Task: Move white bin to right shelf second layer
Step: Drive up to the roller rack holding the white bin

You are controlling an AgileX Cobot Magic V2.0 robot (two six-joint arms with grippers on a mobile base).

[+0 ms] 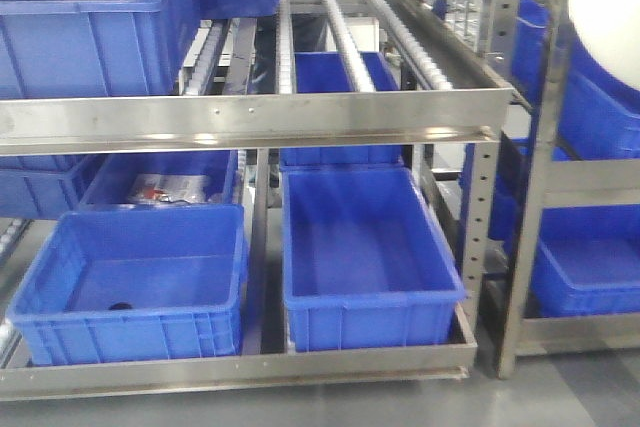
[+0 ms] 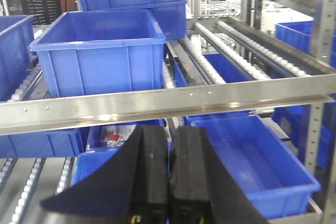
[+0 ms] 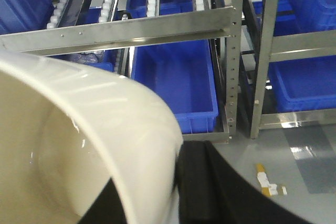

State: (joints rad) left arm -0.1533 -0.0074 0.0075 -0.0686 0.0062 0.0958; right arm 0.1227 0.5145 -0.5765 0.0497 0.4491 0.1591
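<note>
The steel rack [image 1: 490, 207] fills the view ahead of both arms. Its second layer [image 2: 236, 51], long rails of white rollers behind a flat screwed front lip, runs across above and beyond the left fingers [image 2: 152, 171]. An upper blue crate [image 2: 100, 51] sits on that level, up and to their left. A lower blue crate [image 2: 262, 166] lies open on the bottom level, just past them to the right. The white bin [image 3: 79, 145] is off the rack and held in the air, well short of the second layer. The right fingers [image 3: 210, 187] clamp its rim wall, one dark pad outside and one inside. The left fingers are pressed together, holding nothing. On the floor beyond the right fingers lies a small yellow-white scrap [image 3: 268, 182].
</note>
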